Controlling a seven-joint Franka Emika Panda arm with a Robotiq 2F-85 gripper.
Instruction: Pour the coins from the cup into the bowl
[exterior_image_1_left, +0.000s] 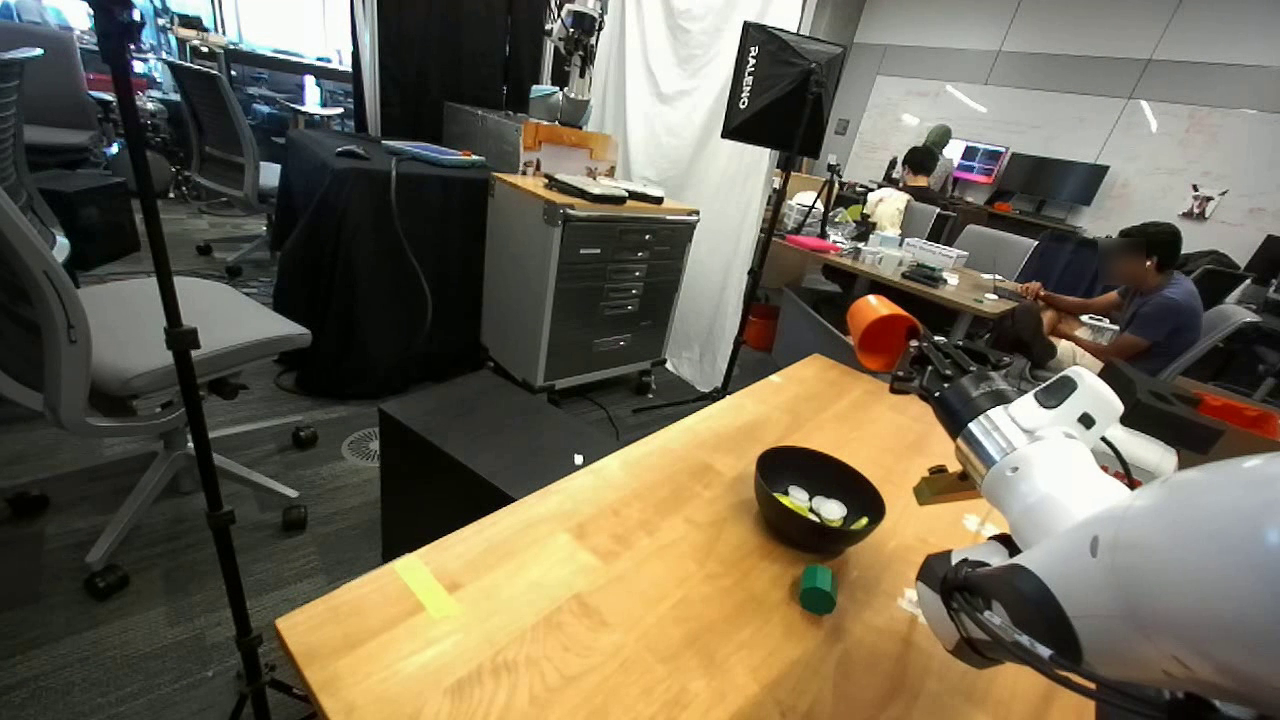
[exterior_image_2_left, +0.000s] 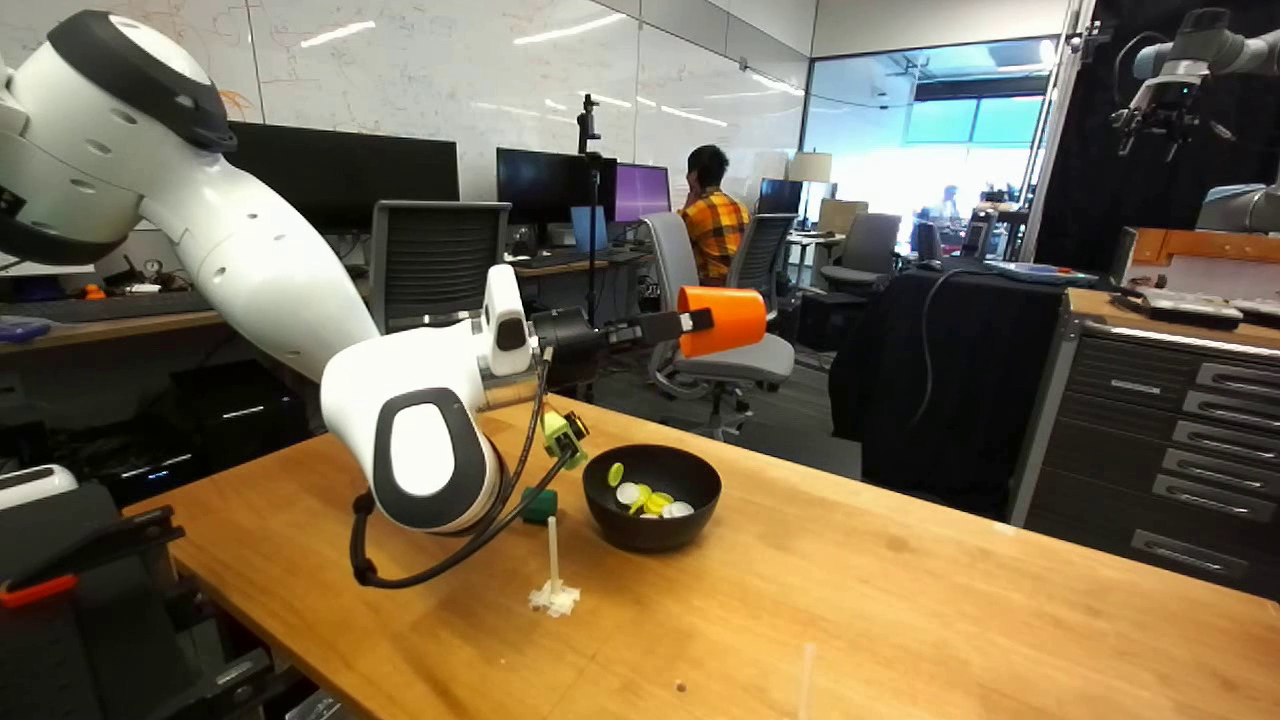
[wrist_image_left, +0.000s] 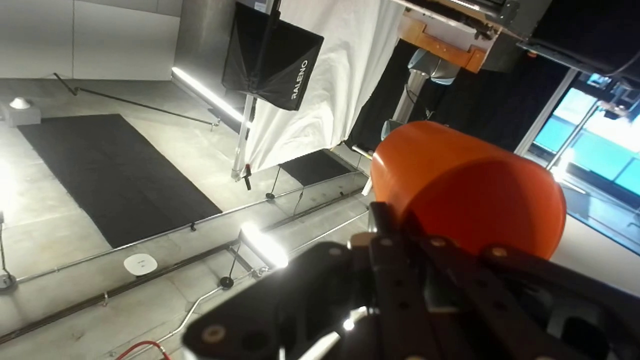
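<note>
High above the table, my gripper (exterior_image_2_left: 697, 320) is shut on the wall of the orange cup (exterior_image_2_left: 735, 320), near its rim. In both exterior views the cup (exterior_image_1_left: 868, 328) is tipped over onto its side in the air. From the wrist view its orange inside (wrist_image_left: 485, 205) shows in part, and no coins can be seen there. The black bowl (exterior_image_1_left: 795, 530) rests upright on the table, below the cup and apart from it. Inside the bowl lie several round white coins (exterior_image_2_left: 677, 509), mixed with yellow-green pieces (exterior_image_2_left: 655, 502).
A small dark green block (exterior_image_1_left: 818, 590) sits on the table close to the bowl. A thin pale stick (exterior_image_2_left: 553, 555) stands upright from white tape on the wooden table (exterior_image_2_left: 850, 600). Yellow tape (exterior_image_1_left: 428, 588) marks the tabletop near its edge. Beyond the table are a softbox lamp (exterior_image_1_left: 780, 90) and chairs.
</note>
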